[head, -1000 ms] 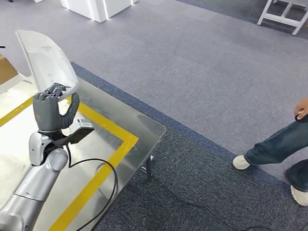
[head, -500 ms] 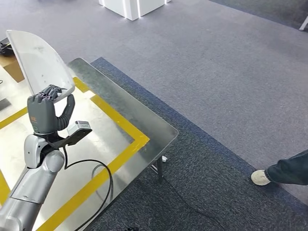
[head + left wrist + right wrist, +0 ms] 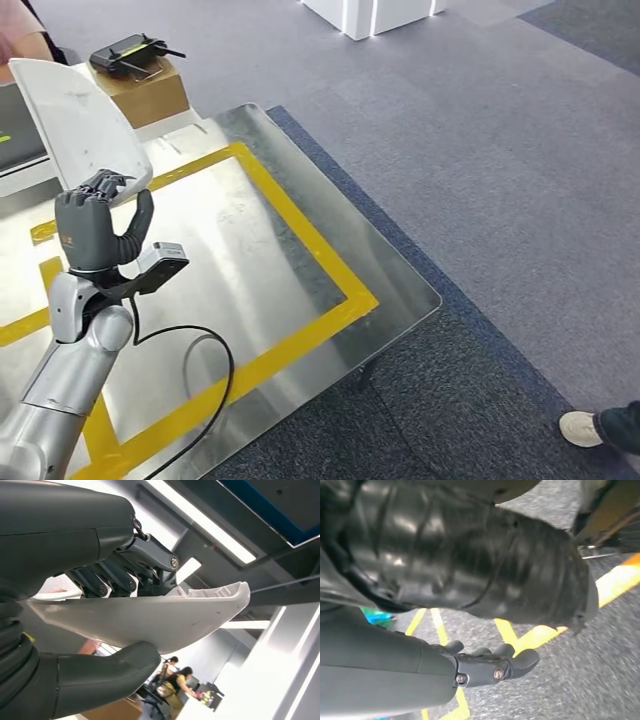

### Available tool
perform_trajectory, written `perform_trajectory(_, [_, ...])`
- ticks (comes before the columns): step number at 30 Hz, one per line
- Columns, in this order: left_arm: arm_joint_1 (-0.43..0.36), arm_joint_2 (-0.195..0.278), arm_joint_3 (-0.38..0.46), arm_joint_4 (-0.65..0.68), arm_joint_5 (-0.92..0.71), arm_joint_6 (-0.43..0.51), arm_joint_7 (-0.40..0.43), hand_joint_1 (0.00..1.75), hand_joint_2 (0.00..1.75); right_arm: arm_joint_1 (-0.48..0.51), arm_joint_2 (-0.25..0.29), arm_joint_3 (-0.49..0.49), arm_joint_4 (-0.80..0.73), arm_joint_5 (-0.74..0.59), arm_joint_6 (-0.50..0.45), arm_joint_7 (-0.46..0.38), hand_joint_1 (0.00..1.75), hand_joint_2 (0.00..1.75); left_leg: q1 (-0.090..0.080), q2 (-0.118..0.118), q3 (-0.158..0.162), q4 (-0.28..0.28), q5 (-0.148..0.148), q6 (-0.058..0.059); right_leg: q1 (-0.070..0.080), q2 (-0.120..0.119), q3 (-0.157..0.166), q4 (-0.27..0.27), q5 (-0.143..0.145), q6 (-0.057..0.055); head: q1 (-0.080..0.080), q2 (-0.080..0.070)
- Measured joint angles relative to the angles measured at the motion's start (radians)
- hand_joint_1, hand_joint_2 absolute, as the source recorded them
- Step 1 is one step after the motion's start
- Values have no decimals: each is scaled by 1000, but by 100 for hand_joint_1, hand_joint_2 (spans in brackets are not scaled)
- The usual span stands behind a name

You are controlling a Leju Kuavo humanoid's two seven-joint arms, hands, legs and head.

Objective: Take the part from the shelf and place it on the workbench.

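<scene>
My left hand (image 3: pixel 94 225) grips the lower edge of the part (image 3: pixel 75 120), a white curved panel held upright above the workbench (image 3: pixel 249 260). The workbench is a shiny metal top with a yellow taped rectangle. In the left wrist view the thumb and fingers (image 3: pixel 113 575) clamp the white part (image 3: pixel 158 622) from both sides. The right wrist view shows my right hand (image 3: pixel 486 665) over grey carpet with yellow floor lines, its fingers stretched out and nothing in them.
A cardboard box (image 3: pixel 143 90) with a black device (image 3: pixel 132 52) on top stands at the bench's far edge. A black cable (image 3: pixel 204 350) loops from my left wrist over the bench. A person's shoe (image 3: pixel 581 428) is at the lower right, and a person's arm (image 3: pixel 19 25) at the top left.
The whole picture has shifted, so the camera has turned towards the workbench, which now takes up more of the view. My left hand still holds the part the same way.
</scene>
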Motion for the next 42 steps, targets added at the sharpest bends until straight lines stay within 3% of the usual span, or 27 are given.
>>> perform_trajectory(1, [0, 0, 0, 2, 0, 0, 0, 175, 175, 1, 0, 0, 0, 0, 0, 0, 0, 0, 0, -16, 0, 1, 0, 0, 0, 2, -5, -8, 22, -1, 0, 0])
perform_trajectory(2, [0, -1, 0, 3, 0, 0, 0, 175, 175, 1, 0, 0, 0, 0, 0, 0, 0, 0, 1, -31, 1, 2, -1, -1, 0, 8, 8, -53, 59, -2, 0, 0])
perform_trajectory(4, [-1, -3, 0, 5, -1, 0, 0, 175, 175, 0, 0, 0, 0, 2, 0, 0, 0, 0, 2, -57, -2, 7, -4, -7, -5, 53, 59, -182, 128, -9, 1, 0])
perform_trajectory(6, [-4, -4, 1, 7, -5, 0, -1, 175, 175, -1, 0, 0, 1, 4, 0, 0, 0, 0, 5, -79, -11, 13, -4, -19, -9, 95, 92, -251, 145, -16, 0, 0])
perform_trajectory(7, [-5, -4, 2, 9, -7, 0, -1, 175, 175, -2, 0, 0, 2, 5, 0, 1, 0, 0, 7, -92, -15, 13, -1, -26, -8, 99, 99, -256, 140, -20, -1, 0])
perform_trajectory(8, [-5, -3, 4, 10, -8, 0, -2, 175, 175, -2, 0, 0, 2, 7, -1, 1, 0, 0, 10, -105, -18, 11, 1, -33, -8, 87, 101, -260, 140, -25, -1, 0])
perform_trajectory(9, [-5, -2, 6, 11, -10, 0, -2, 175, 175, -3, 0, 0, 2, 8, -1, 1, 0, 0, 10, -103, -20, 12, 0, -39, -8, 74, 105, -263, 141, -31, 0, 0])
perform_trajectory(11, [-8, 1, 9, 12, -12, 0, -3, 175, 175, -3, 0, 0, 2, 10, -2, 1, 0, 0, 7, -55, -40, 56, -27, -50, -10, 46, 113, -271, 143, -44, -7, 0])
perform_trajectory(13, [-12, 2, 11, 13, -12, 0, -3, 175, 175, -2, 0, 0, 2, 11, -2, 0, 0, 0, 7, 5, -96, 175, -85, -59, -8, 18, 118, -274, 140, -53, -14, 0])
perform_trajectory(15, [-10, 1, 11, 16, -13, 0, -3, 175, 175, -1, 0, 0, 2, 12, -2, 1, 0, 0, 9, 19, -147, 281, -120, -63, -6, -11, 121, -273, 135, -55, -15, 0])
perform_trajectory(16, [-8, 1, 11, 17, -13, 0, -3, 175, 175, -1, 0, 0, 2, 12, -2, 1, 0, 0, 9, 21, -149, 287, -111, -63, -6, -25, 123, -273, 133, -55, -15, 0])
perform_trajectory(18, [-8, 2, 12, 18, -14, 0, -3, 175, 175, -2, 0, 0, 2, 12, -2, 0, 0, 0, 6, 34, -97, 190, -51, -56, -5, -50, 131, -273, 127, -52, -15, 0])
perform_trajectory(20, [-11, 2, 13, 18, -15, 0, -3, 175, 175, -3, 0, 0, 2, 13, -2, 0, 0, 0, -5, 75, -28, 62, -8, -43, 0, -72, 139, -272, 119, -45, -15, 0])
perform_trajectory(22, [-13, 2, 14, 18, -16, 0, -3, 175, 175, -4, 0, 0, 2, 13, -3, -1, 0, 0, -15, 95, -4, 11, -6, -31, 6, -94, 144, -272, 113, -35, -12, 0])
perform_trajectory(24, [-12, 4, 16, 18, -17, 0, -2, 175, 175, -6, 0, 0, 2, 14, -3, -3, 0, 0, -14, 74, -4, 4, -5, -22, 5, -109, 147, -274, 107, -25, -11, 0])
perform_trajectory(26, [-12, 3, 18, 18, -17, 0, -1, 175, 175, -7, 0, 0, 2, 15, -5, -4, 0, 0, -6, 52, 1, -3, -1, -11, 2, -75, 134, -241, 80, -15, -7, 0])
perform_trajectory(28, [-12, 0, 18, 18, -17, 0, -1, 175, 175, -5, 0, 0, 2, 16, -6, -4, 0, 0, -1, 32, 3, -6, 0, -3, 0, -20, 78, -128, 24, -10, 0, 0])
perform_trajectory(30, [-9, -3, 18, 19, -17, 0, -1, 175, 175, -2, 0, 0, 2, 16, -8, -4, 0, 0, 0, 8, 3, -6, -1, 0, 0, -2, 12, -12, -11, -7, 3, 0])
perform_trajectory(31, [-7, -4, 18, 19, -17, 0, -1, 175, 175, -1, 0, 0, 2, 16, -8, -4, 0, 0, 0, -6, 3, -6, -1, 0, 0, 0, -2, 3, -2, -7, 4, 0])
perform_trajectory(33, [-4, -6, 18, 19, -16, 0, -1, 175, 175, 0, 0, 0, 2, 16, -10, -4, 0, 0, 2, -35, 5, -3, -3, -3, -1, 13, 20, -76, 69, -8, 4, 0])
perform_trajectory(35, [-4, -7, 18, 19, -14, 0, 0, 175, 175, -1, 0, 0, 2, 16, -11, -5, 0, 0, 3, -60, 1, 5, -7, -12, -7, 62, 72, -199, 130, -13, 4, 0])
perform_trajectory(37, [-3, -6, 18, 19, -13, 0, 1, 175, 175, -1, 0, 0, 3, 17, -12, -6, 0, 0, 6, -82, -9, 10, -6, -25, -9, 94, 99, -251, 137, -20, 4, 0])
perform_trajectory(39, [1, -4, 18, 18, -12, 0, 2, 175, 175, -2, 0, 0, 3, 15, -14, -11, 0, 0, 10, -101, -16, 10, -4, -37, -9, 77, 105, -257, 135, -30, 5, 0])
perform_trajectory(40, [4, -2, 18, 18, -11, 0, 2, 175, 175, -3, 0, -1, 3, 14, -16, -15, 0, 0, 9, -93, -19, 15, -8, -43, -10, 68, 109, -261, 135, -37, 3, 0])
perform_trajectory(42, [4, 3, 18, 18, -10, 0, 3, 175, 175, -3, 0, -2, 3, 14, -20, -22, 0, 0, 6, -43, -45, 74, -42, -52, -12, 50, 118, -268, 136, -50, -4, 0])
